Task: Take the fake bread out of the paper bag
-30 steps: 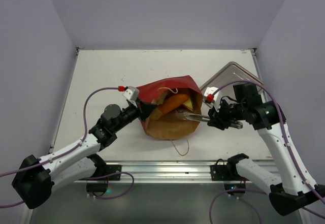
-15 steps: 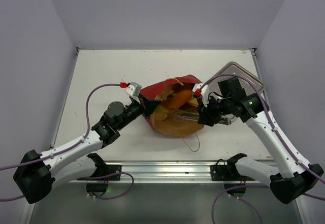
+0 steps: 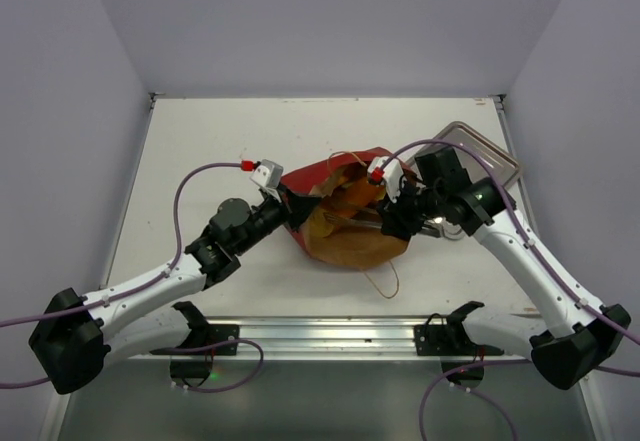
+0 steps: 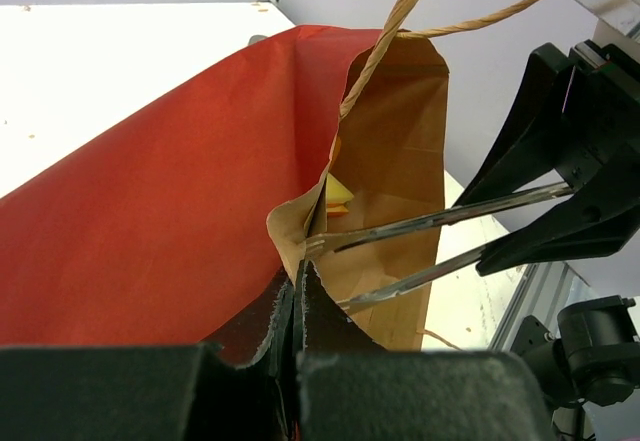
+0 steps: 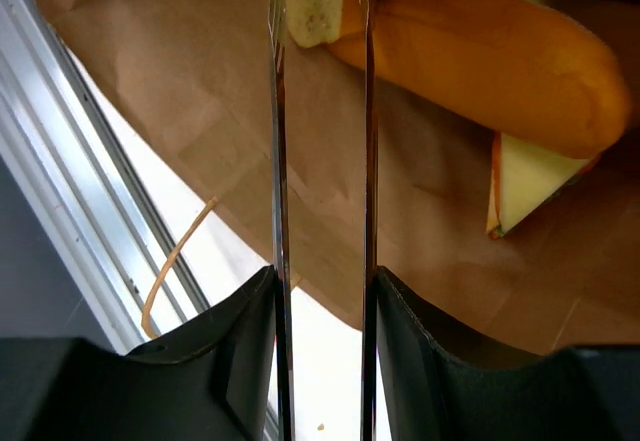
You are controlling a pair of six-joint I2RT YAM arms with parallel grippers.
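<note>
Down by the metal rail (image 3: 330, 333), a thin tan loop handle (image 3: 384, 281) lay loose on the white table (image 3: 220, 141), at the bag's 5 o'clock. The paper bag (image 3: 345, 236) lay mid-table, creased, red outside and matte brown kraft inside, with its mouth gaping.

At its 9 o'clock the left gripper (image 3: 288, 206) had its jaws together, pinching the bag's rim. The left wrist view made that plain: paper was folded into the black jaws, and a twisted second handle (image 4: 400, 31) arced overhead. From 3 o'clock the right gripper (image 4: 328, 276) reached in with two slim, shiny metal blades standing apart.

The right wrist view showed the cargo best. A pale, grainy-cut slice (image 5: 315, 1) sat between the blade tips, though whether they pressed it I could not tell. Beyond it lay a smooth golden long loaf (image 5: 480, 61) and a cream wedge (image 5: 525, 176) with a brown crust.

Farthest off, at 2 o'clock, the silver tray (image 3: 490, 151) showed its rounded corner.
</note>
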